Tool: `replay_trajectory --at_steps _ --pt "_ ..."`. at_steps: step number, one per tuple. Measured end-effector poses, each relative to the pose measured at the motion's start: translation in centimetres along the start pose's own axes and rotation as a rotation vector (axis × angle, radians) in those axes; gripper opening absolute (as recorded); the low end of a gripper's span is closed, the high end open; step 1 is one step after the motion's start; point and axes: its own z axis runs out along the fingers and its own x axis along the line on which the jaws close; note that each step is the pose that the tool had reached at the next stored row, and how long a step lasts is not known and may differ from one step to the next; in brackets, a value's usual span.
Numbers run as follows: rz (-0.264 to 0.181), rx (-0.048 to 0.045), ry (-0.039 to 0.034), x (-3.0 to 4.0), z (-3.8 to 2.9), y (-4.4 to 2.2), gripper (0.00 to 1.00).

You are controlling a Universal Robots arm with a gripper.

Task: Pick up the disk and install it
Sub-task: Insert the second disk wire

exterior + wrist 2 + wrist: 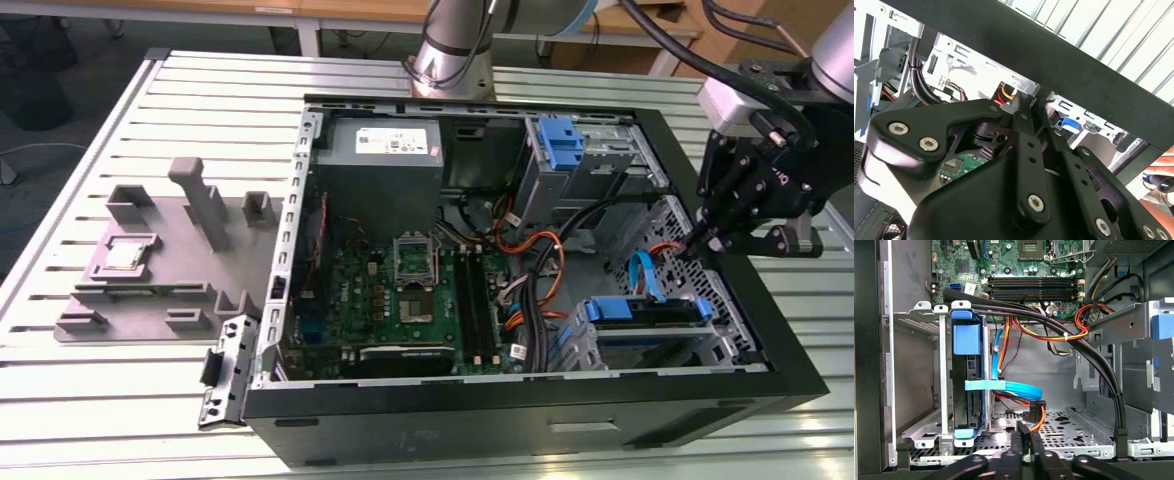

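Hovering over the open black computer case (534, 420), one black gripper (697, 247) had its fingers pinched together, closing on a black cable plug. One blue-framed black disk (968, 385) sat in the metal bay just below it, label unreadable.

Open black computer case (534, 420) lies on its side on the slatted metal tabletop (80, 400), motherboard (400, 300) exposed. Grey power supply box (380, 150) sits at the case's far edge. Blue-framed disk (647, 312) rests in the metal drive cage (641, 345) at the case's near corner, on the exterior view's right. Arm's black hand (694, 245) hangs over the case's edge on that side, fingertips close together, closing on a black cable plug, near the blue cable (638, 275). Grey fixture block (167, 260) lies on the tabletop at the exterior view's left.
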Motion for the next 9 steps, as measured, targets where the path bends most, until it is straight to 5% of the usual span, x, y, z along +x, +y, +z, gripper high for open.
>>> replay_trajectory --at_steps 9 --pt "0.0 0.0 -0.0003 0.01 0.03 0.09 0.16"
